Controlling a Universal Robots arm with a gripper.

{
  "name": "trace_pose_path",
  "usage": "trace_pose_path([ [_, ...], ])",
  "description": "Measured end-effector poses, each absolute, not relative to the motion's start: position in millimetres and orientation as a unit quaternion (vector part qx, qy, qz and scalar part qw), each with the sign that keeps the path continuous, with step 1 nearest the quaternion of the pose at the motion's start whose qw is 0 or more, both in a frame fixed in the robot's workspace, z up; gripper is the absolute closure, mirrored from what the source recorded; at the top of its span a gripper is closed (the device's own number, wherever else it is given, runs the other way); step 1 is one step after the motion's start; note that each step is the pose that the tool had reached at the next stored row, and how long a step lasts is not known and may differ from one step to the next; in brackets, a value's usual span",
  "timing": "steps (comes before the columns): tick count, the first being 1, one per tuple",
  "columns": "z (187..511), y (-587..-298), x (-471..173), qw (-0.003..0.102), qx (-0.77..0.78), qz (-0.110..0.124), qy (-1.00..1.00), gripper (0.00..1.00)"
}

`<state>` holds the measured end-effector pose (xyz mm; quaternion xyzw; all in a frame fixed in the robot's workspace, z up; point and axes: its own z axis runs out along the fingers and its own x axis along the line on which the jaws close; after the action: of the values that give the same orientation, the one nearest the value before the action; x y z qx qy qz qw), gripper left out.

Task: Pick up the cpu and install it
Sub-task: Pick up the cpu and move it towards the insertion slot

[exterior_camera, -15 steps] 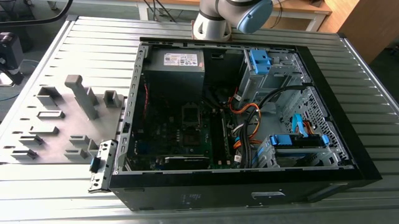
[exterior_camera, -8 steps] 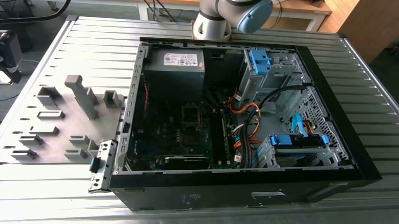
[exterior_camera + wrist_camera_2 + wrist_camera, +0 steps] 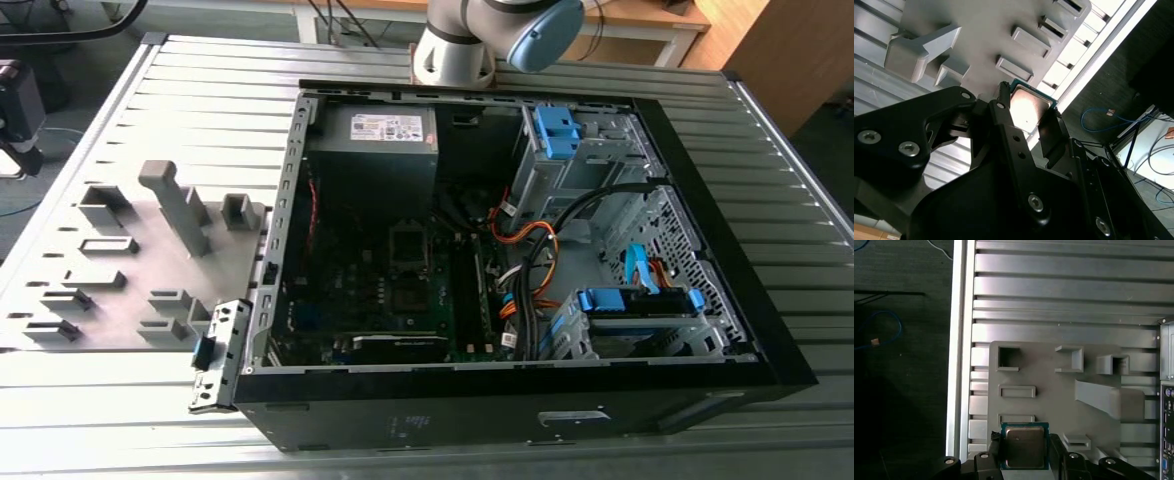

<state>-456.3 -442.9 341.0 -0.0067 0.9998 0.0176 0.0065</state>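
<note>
The cpu (image 3: 1025, 444), a small square chip with a silver-grey metal top and a green edge, sits between the two black fingers (image 3: 995, 446) of my gripper (image 3: 1025, 452), which is shut on it. In the second wrist view the cpu (image 3: 1029, 104) shows again in the gripper (image 3: 1027, 114), tilted and catching light. It hangs above the grey fixture plate (image 3: 1054, 380), near the plate's edge by the table's side rail. In the exterior view the open computer case (image 3: 747, 330) lies on the table, with the motherboard's socket area (image 3: 414, 255) in its middle.
The grey fixture plate (image 3: 134, 250) with raised blocks and pockets lies on the ribbed metal table (image 3: 200, 110), on the exterior view's left of the case. The arm's base (image 3: 461, 45) stands behind the case. Cables, drive cages and a power supply (image 3: 387, 130) crowd the case.
</note>
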Motion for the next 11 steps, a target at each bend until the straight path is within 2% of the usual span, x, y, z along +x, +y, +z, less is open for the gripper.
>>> trace_pose_path([
  [11,344.2,-442.9,-456.3,0.006,-0.007,0.018,1.0,0.53],
])
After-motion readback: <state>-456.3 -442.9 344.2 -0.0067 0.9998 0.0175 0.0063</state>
